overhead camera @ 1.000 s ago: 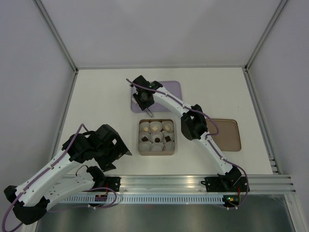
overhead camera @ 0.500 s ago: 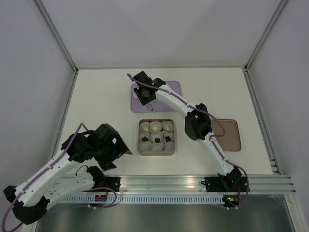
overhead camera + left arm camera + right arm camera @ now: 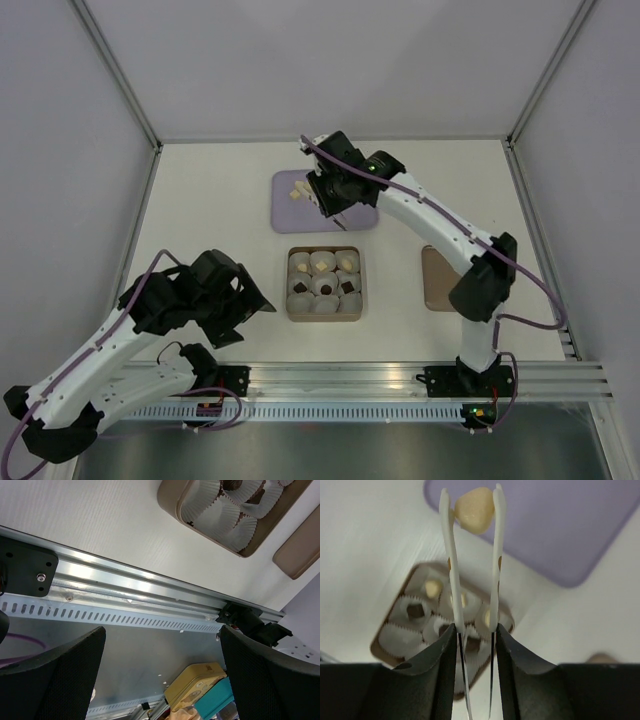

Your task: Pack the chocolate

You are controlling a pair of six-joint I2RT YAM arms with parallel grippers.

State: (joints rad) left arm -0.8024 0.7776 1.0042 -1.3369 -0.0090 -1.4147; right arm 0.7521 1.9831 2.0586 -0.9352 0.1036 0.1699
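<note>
White surface, grey walls on three sides, metal rail along the near edge.

1. Left gripper (image 3: pixel 162 630): at 8 o'clock of the box, fingers spread fully, holding nothing.
2. Right gripper (image 3: pixel 475 641): at 12 o'clock of the box, fingers partly closed and clamped on the tongs (image 3: pixel 449 555). The tong tips pinch one pale chocolate (image 3: pixel 474 510) above the corner of the purple tray (image 3: pixel 560 530).

Hazard: the piece is held only at the very tips. A jolt or any slackening in transit would likely drop it on the surface or into a filled cup. The tongs could also twist in the fingers.

Containers:
- Purple tray: loose pale pieces (image 3: pixel 298 190) at its 9 o'clock side.
- Box (image 3: pixel 324 318): nine white cups (image 3: pixel 322 305). The far row has three pale pieces, the middle row three dark, and the near row looks empty.
- Tan lid (image 3: pixel 436 280): at 3 o'clock of the box, partly hidden by the right arm; contents cannot be told.
</note>
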